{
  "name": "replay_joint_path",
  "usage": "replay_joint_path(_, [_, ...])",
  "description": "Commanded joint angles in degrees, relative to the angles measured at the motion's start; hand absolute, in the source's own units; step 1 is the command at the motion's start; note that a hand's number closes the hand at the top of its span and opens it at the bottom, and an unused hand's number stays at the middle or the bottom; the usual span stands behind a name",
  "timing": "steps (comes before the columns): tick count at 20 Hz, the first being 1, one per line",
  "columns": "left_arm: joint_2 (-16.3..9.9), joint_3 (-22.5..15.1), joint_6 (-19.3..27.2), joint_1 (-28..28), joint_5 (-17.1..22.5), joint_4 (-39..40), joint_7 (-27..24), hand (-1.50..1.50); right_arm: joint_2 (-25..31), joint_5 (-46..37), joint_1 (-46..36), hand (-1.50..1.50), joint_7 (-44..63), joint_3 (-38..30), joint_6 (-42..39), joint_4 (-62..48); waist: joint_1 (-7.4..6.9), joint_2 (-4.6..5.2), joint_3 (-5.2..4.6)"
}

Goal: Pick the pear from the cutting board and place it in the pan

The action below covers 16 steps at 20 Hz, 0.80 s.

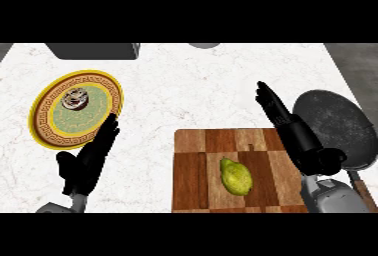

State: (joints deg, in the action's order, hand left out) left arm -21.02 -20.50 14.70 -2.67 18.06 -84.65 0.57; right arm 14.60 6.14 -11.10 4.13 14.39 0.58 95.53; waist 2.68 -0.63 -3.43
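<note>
A green-yellow pear (235,176) lies on the wooden cutting board (196,165), near its middle. To the right of the board sits the dark grey pan (336,125), with nothing in it and its handle pointing toward the lower edge. My right hand (294,131) stands open above the board's right edge, between the pear and the pan, fingers straight and pointing away. It touches neither. My left hand (90,161) is open at the lower left, fingers straight, lying over the lower rim of a plate.
A yellow-rimmed patterned plate (66,107) with a small round item (75,98) on it sits at the left. A dark grey object (94,50) stands at the far left edge of the white marble counter (192,85), and another grey shape (203,45) at the far middle.
</note>
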Motion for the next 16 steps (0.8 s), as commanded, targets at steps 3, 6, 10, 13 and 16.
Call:
replay_joint_path(3, [2.0, 0.0, -0.5, -3.4, -1.0, -2.2, -4.3, 0.0, -7.8, 18.5, 0.3, 1.5, -5.5, -3.1, -9.1, -3.8, -3.5, 1.61, 3.9])
replay_joint_path(6, [2.3, 0.5, 0.4, -5.9, -2.2, -4.7, -6.8, 0.0, -14.2, 32.4, 0.8, 1.5, -6.0, -2.3, -15.3, -4.6, -5.95, 2.4, 4.91])
replay_joint_path(10, [2.6, 0.7, -0.4, -4.5, -1.1, -6.6, -7.1, 0.0, -3.9, 38.4, 6.7, -1.5, -5.9, -10.5, -30.1, -21.7, -4.68, 1.85, 3.95])
replay_joint_path(13, [4.0, -0.5, -0.8, -4.4, -2.1, -3.5, -8.7, 0.0, 2.6, 43.2, 4.0, -1.5, -6.9, -13.2, -46.1, -29.4, -4.13, 1.76, 3.78])
replay_joint_path(16, [3.3, -0.7, -1.1, -1.7, -2.1, -6.9, -9.4, 0.0, 6.6, 36.8, -0.7, -1.5, -13.4, -16.2, -54.8, -40.6, -5.29, 1.4, 3.74])
